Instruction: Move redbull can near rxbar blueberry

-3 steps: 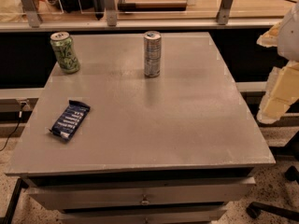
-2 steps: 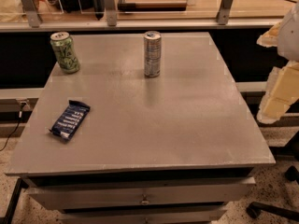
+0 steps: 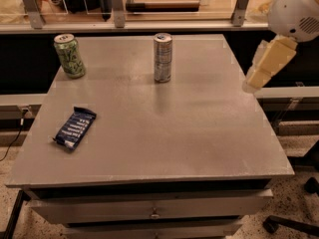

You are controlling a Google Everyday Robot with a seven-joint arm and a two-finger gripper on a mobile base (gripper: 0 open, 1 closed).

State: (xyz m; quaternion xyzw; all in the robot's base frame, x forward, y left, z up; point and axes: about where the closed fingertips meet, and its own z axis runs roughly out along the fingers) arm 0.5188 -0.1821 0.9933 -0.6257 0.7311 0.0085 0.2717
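A grey table (image 3: 189, 133) is seen from above and in front; the redbull can (image 3: 162, 58) is stood upright on it, near the far edge and a little right of the middle of that edge; its silver top with a blue tab is turned up. The bar (image 3: 75, 128), a flat dark blue wrapper with white lines of lettering, is laid flat near the left edge, towards the front, at a slant with its far end turned to the right. The redbull can and the bar are set well apart, with bare table between them. A green can (image 3: 69, 56) is stood upright at the far left corner, wider than the redbull can and well apart from it; the bar lies nearer the front than the green can, on the same side.

The gripper (image 3: 256, 76) is held off the right edge of the table, at the far right, below a white rounded arm part (image 3: 296, 9); it is slanted down and to the left; nothing is touched or held by it; whether it is wide or narrow cannot be told. It is kept well apart from the redbull can.

Under the table top a drawer front (image 3: 154, 210) with a small knob is shown; a rail (image 3: 149, 26) runs behind the far edge.
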